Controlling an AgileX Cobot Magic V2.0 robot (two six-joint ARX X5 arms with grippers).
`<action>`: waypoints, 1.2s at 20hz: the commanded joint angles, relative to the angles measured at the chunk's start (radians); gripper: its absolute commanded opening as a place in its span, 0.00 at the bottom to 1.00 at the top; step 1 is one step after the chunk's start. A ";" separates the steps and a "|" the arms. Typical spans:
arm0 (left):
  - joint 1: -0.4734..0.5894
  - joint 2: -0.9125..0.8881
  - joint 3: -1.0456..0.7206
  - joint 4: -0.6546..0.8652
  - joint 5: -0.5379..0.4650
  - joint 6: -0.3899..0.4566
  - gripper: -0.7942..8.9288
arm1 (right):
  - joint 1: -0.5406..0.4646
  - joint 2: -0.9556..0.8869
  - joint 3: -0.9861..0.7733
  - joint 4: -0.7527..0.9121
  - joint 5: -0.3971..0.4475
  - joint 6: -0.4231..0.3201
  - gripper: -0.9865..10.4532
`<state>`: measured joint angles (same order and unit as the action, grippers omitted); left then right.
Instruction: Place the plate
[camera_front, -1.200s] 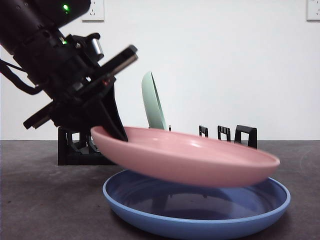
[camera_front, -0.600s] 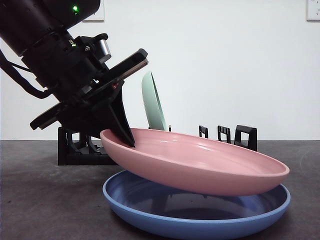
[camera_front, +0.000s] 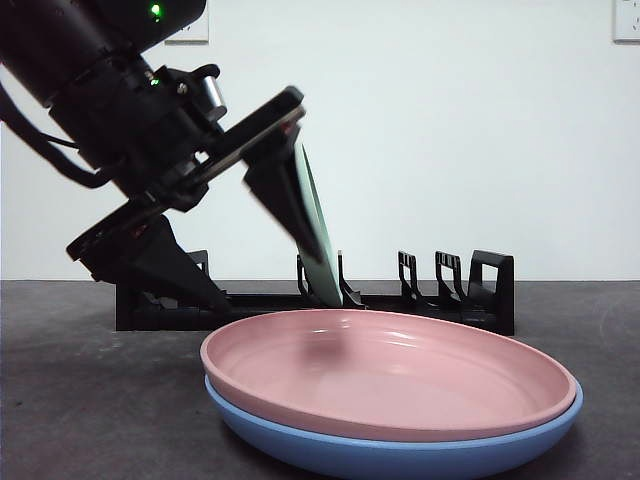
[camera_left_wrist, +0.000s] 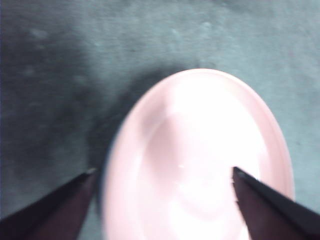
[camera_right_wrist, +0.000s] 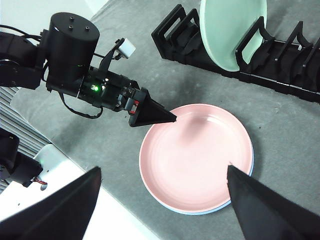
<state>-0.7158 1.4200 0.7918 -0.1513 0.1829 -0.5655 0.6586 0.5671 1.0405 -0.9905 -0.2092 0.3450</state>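
The pink plate (camera_front: 390, 375) has dropped onto the blue plate (camera_front: 400, 455), nested on the grey table (camera_front: 80, 400); left gripper (camera_front: 250, 270), fingers apart, at 10 o'clock. No writing legible.

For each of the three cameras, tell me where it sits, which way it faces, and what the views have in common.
Front view: low at table height, looking level across the pink plate nested on the blue plate toward the rack; left gripper enters upper left.
Left wrist view: looks down on the pink plate between its open jaws.
Right wrist view: high above, looking down on plates, rack, green plate, left arm; its jaws open.
All share the pink plate.
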 joint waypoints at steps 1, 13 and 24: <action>-0.009 0.011 0.042 0.008 0.053 -0.004 0.57 | 0.004 0.006 0.006 0.009 0.000 0.007 0.44; -0.009 -0.123 0.195 -0.253 0.042 0.095 0.67 | 0.004 0.006 0.006 0.009 0.000 0.006 0.44; -0.008 -0.436 0.293 -0.558 0.021 0.285 0.66 | 0.004 0.007 0.006 0.026 -0.001 0.010 0.44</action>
<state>-0.7158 0.9970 1.0573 -0.6964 0.2062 -0.3504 0.6586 0.5671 1.0405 -0.9768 -0.2092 0.3458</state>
